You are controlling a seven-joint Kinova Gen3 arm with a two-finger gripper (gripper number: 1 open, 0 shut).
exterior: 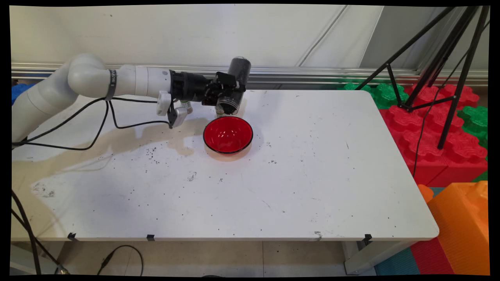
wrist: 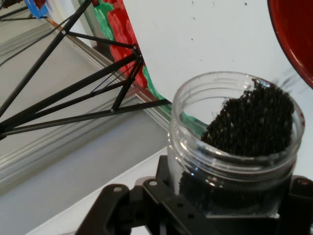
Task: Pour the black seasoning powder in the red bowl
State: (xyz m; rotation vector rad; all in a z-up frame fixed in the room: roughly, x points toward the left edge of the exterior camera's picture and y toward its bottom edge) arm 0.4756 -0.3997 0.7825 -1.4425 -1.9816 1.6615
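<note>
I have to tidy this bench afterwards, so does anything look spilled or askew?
Yes. Small black grains lie scattered over the white table, mostly left of the red bowl. The gripper holds a clear jar of the same dark grains tipped mouth-down, above the bowl's far rim.

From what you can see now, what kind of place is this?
Probably a robotics lab or test space: a bare white table, a black camera tripod, and large foam blocks on the floor beside it.

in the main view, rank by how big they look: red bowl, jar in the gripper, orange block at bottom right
1. orange block, nearest the camera, so unsure
2. red bowl
3. jar, tilted in the gripper
</note>
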